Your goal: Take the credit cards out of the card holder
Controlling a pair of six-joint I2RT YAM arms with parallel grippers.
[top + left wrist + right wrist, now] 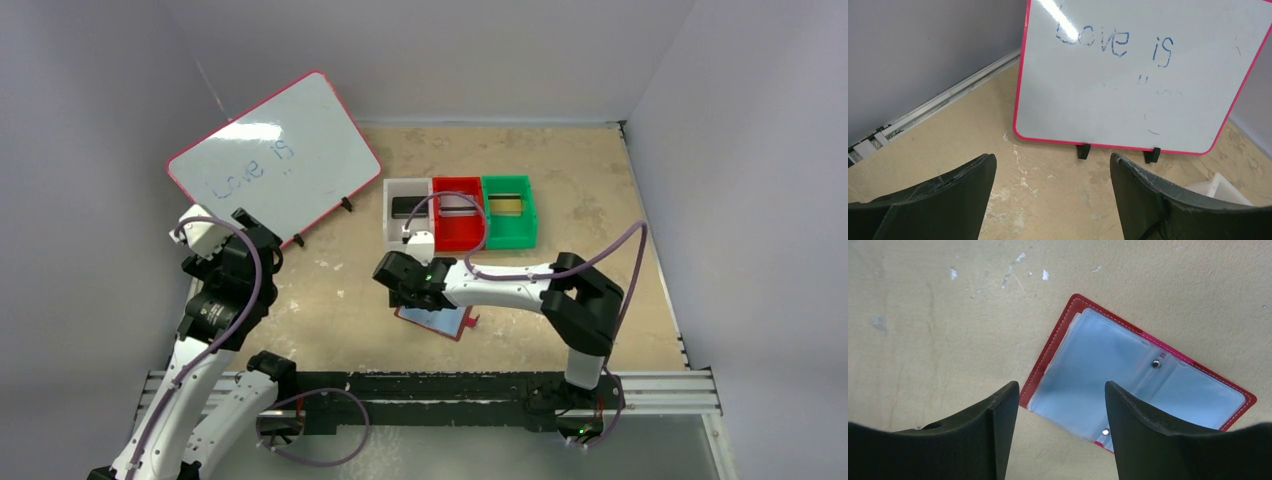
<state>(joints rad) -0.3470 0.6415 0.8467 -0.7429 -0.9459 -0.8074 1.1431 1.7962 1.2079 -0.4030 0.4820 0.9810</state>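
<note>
Top view: the card holder (447, 324) lies open on the table (600, 200), partly hidden under my right gripper (408, 288). Beyond the holder stands a row of bins (459, 236), and the credit cards (507, 204) lie one to a bin, apparently sorted by colour. My left gripper (222, 238) is parked well to the left of the holder, out of the way, I judge.

Left wrist view: the left gripper (1053, 165) is spread wide, holds nothing and faces a whiteboard (1138, 75).

Right wrist view: the holder (1108, 370) lies flat with its pale blue sleeves up, so the pockets are reachable. The right gripper (1062, 390) hangs just above the holder, fingers apart and pinching nothing. The sleeves look empty, though glare makes me unsure.
</note>
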